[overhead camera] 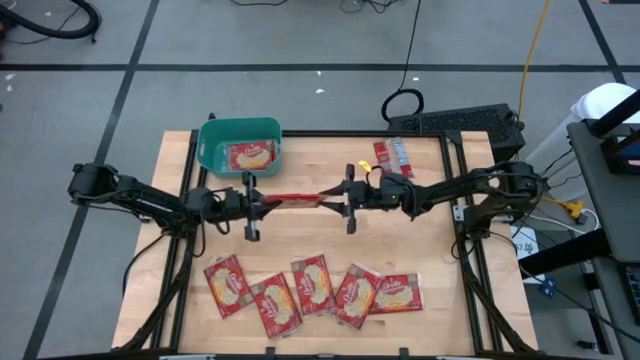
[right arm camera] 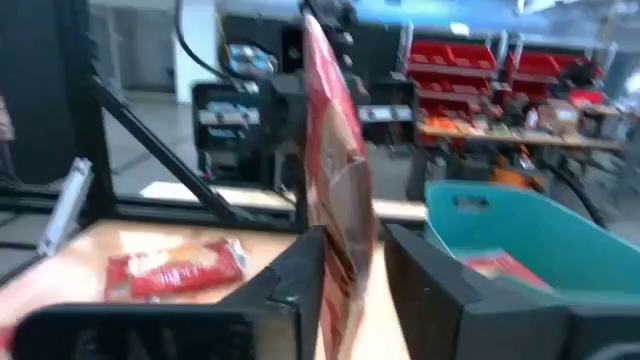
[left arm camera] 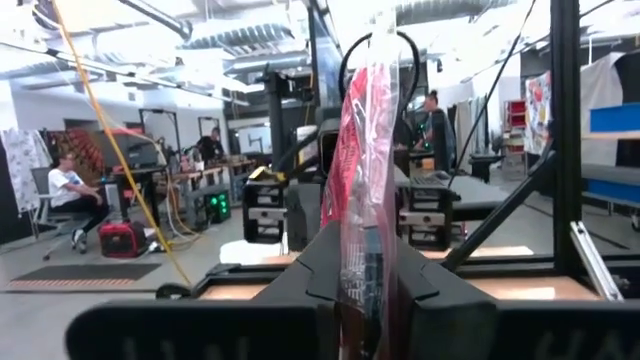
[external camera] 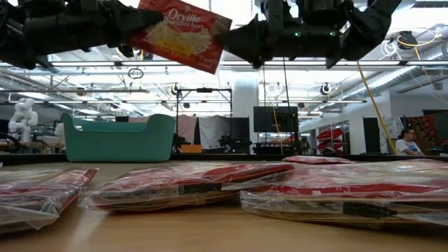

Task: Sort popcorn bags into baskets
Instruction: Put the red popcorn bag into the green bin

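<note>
One Orville popcorn bag (overhead camera: 250, 156) lies in the teal basket (overhead camera: 210, 135) at eleven o'clock. Both jaws pinch another bag (overhead camera: 296, 198) mid-air, apparently mid-handover. Five bags (overhead camera: 312, 290) wait at six o'clock on the surface (overhead camera: 420, 245).

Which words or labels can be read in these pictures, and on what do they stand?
"Orville": on the red popcorn bag held in the air between the left gripper and the right gripper, low view.
A smaller line under it: too blurred to read.
Print on the bags on the table and in the basket: too small to read.
</note>
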Controlling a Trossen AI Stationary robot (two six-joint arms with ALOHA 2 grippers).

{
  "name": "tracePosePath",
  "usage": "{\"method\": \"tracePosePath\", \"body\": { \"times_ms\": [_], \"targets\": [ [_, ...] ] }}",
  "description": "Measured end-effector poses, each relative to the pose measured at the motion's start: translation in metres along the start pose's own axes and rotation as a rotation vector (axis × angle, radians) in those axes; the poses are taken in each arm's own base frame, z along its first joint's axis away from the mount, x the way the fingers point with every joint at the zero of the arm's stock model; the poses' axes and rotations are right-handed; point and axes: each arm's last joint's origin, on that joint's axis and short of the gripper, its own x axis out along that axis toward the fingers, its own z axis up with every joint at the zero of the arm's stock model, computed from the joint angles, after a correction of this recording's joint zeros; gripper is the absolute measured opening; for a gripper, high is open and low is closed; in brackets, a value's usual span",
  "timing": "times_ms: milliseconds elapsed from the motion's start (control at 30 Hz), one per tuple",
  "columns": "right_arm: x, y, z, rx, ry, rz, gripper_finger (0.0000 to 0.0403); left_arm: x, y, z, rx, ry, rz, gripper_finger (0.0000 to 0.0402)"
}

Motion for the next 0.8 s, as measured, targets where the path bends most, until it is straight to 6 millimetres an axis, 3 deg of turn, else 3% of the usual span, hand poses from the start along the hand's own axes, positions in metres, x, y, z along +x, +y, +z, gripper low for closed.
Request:
{"method": "tracePosePath", "body": {
  "times_ms": [233, 333, 633, 800],
  "targets": [
    [0.014, -0.002, -0.001, -0.025, -0.036, 0.013, 0.0011, 0.0, 0.001, 0.001, 0.017, -0.007, 0.018, 0.0029],
    [0.014, -0.003, -0.002, -0.031, -0.024, 0.006, 0.0017, -0.001, 0.002, 0.001, 0.009, 0.007, 0.062, 0.0053],
    [0.012, -0.015, -0.005, 0.001, -0.002, -0.03, 0.0007, -0.004, 0.01, 0.021, 0.038, 0.06, 0.174, 0.0185],
    [0.011, -0.021, -0.006, 0.017, 0.008, -0.048, 0.001, 0.011, 0.019, 0.04, 0.028, 0.299, 0.189, 0.0196]
  ]
}}
